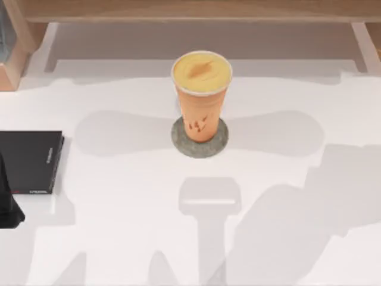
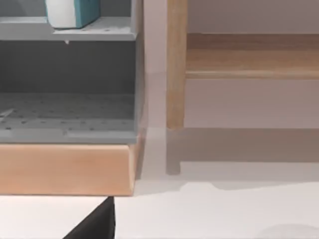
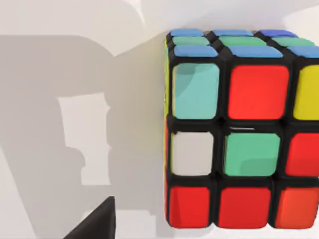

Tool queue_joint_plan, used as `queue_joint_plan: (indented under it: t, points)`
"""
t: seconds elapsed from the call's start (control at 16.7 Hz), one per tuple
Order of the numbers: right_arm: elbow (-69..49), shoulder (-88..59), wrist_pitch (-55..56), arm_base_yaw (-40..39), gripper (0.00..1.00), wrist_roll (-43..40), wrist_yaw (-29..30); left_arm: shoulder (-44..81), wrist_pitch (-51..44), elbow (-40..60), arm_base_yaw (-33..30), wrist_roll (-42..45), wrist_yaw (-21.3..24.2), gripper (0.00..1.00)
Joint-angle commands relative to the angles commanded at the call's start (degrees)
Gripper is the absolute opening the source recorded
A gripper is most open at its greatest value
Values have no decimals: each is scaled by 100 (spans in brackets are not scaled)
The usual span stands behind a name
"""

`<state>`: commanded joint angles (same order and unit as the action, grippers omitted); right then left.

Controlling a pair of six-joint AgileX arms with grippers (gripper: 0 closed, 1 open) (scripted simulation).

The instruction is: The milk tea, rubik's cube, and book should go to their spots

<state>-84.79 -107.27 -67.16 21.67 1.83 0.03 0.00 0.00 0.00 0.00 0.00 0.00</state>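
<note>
At the left edge of the counter (image 1: 119,238), toward the near side, a dark part of the left arm (image 1: 9,205) is seen beside the flat black book (image 1: 30,161), on which nothing lies. In the middle of the counter the milk tea (image 1: 200,95) stands upright on the round grey coaster (image 1: 181,140), so this part of the task is judged as done. Behind the far left corner a shelf unit (image 2: 65,164) is seen in the left wrist view, and on its upper shelf a teal-blue thing with a pale edge (image 2: 72,12) stands. The rubik's cube (image 3: 239,134) rests on a white surface close before the right wrist camera; where on the counter it lies cannot be told, and its spot cannot be named. Whether either pincer is apart or together cannot be told. Nothing is seen to be held.
</note>
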Motion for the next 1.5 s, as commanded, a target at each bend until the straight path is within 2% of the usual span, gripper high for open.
queue_joint_plan:
  t: [0.36,0.78,1.08,1.5]
  points:
    - [2,-35,5,-17,100,5,0,0,0,0,0,0,0,100]
    - [834,-351,1173,-3,100,17,1,0,0,0,0,0,0,100]
    - [909,-387,1259,-2,100,18,1,0,0,0,0,0,0,100]
    - [909,-387,1259,-2,47,18,1,0,0,0,0,0,0,100]
